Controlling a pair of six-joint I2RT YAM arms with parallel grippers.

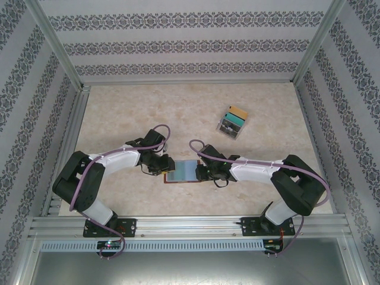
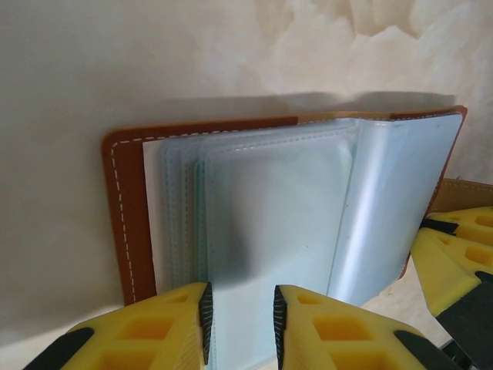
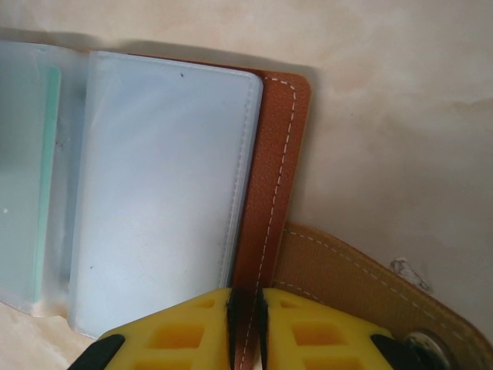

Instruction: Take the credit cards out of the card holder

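The brown wallet (image 1: 183,171) lies open on the table (image 1: 130,107), between the two arms. The right gripper (image 3: 245,320) is a little open over its brown edge. The left gripper (image 2: 240,316) is a little apart, with a pale pocket (image 2: 269,223) in the gap. A teal card (image 3: 45,193) sits inside the wallet.

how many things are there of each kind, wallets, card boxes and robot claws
wallet: 1
clear box of cards: 1
claws: 2, the left claw and the right claw
total: 4
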